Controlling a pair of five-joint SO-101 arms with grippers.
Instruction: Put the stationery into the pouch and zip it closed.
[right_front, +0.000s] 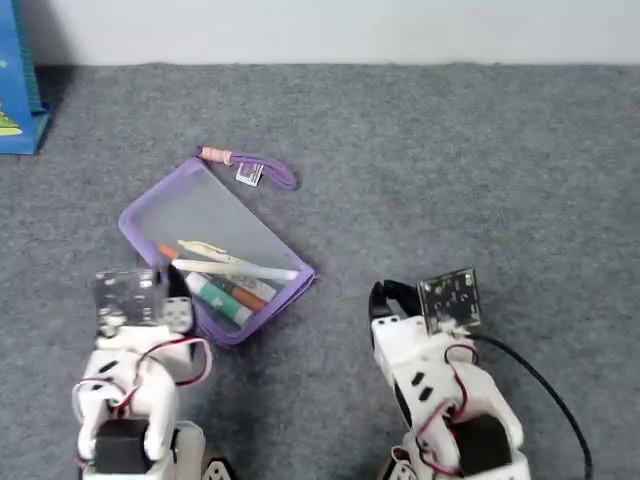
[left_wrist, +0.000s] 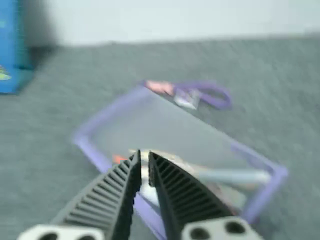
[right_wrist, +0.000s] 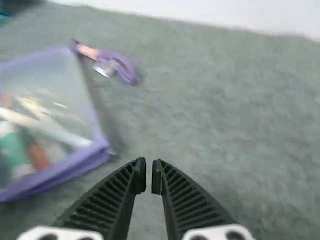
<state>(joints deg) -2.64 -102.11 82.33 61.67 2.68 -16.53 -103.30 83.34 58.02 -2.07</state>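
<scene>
Lying left of the table's (right_front: 470, 150) middle with the stationery (right_front: 228, 276) inside, the pouch (right_front: 195, 205) has the empty, clenched left gripper (left_wrist: 143, 159) at its near edge, probably for zipping, while the right gripper (right_wrist: 149, 172), also clenched empty, moves apart from it.

Right gripper (right_wrist: 148, 175): fingers nearly together with a thin gap, nothing between them, over bare grey carpet (right_wrist: 225, 115). Pouch (right_wrist: 93, 112) lies flat just beside it, clear with purple edging. Inside: a white pen (right_wrist: 45, 127), a green marker (right_wrist: 15, 155) and an orange one (right_wrist: 37, 155), all blurred. Purple strap (right_wrist: 125, 70) with a small tag (right_wrist: 106, 70) sits at the pouch's far corner. White wall (right_wrist: 225, 12) behind.
</scene>
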